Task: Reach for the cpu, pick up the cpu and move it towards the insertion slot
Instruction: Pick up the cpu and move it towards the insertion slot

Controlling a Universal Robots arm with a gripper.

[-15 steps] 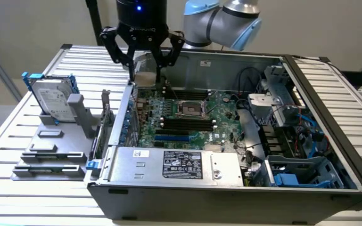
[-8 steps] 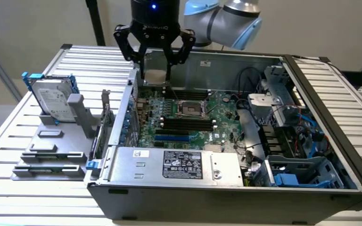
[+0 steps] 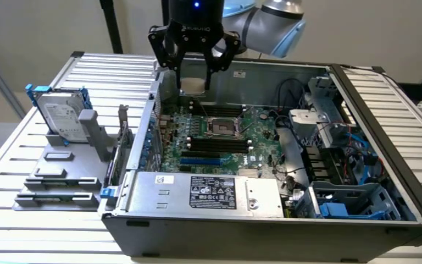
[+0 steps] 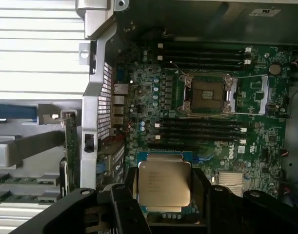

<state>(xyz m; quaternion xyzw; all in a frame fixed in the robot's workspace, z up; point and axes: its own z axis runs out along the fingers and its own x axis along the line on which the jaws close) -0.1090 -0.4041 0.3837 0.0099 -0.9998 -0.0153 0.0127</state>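
Black two-fingered gripper (image 3: 195,87): clamped on the small flat square cpu (image 3: 194,86) with silvery metal top (image 4: 164,184). Position: raised above the green motherboard (image 3: 218,135), near the open square insertion slot (image 3: 222,128).

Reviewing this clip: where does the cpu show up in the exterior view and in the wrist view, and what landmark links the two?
Exterior view: the cpu is held in the end effector, above the motherboard's far edge inside the open case.
Wrist view: the cpu sits between the end effector's fingers, silvery top facing the camera, over the board.
Shared landmark: the open cpu socket between the memory slots.
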